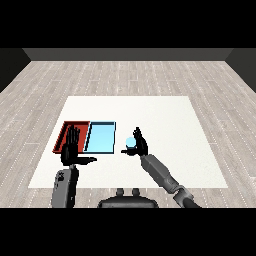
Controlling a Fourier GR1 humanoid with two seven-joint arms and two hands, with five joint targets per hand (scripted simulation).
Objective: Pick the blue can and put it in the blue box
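We are seeing the blue can point(130, 143) sitting inside the right hand point(140, 145), whose fingers are curling round it, just to the right of the blue tray point(101, 138) (the can is not over the tray). The red tray point(68, 131) is lying beside the blue one, touching it. Both trays are holding nothing. The left hand point(70, 148) is standing upright with fingers spread, over the red tray's near edge.

A white bench point(165, 115) stands on a floor point(125, 75) of pale grey-brown wood planks. Beyond it, a dark wall point(125, 54) closes the far end of the room.
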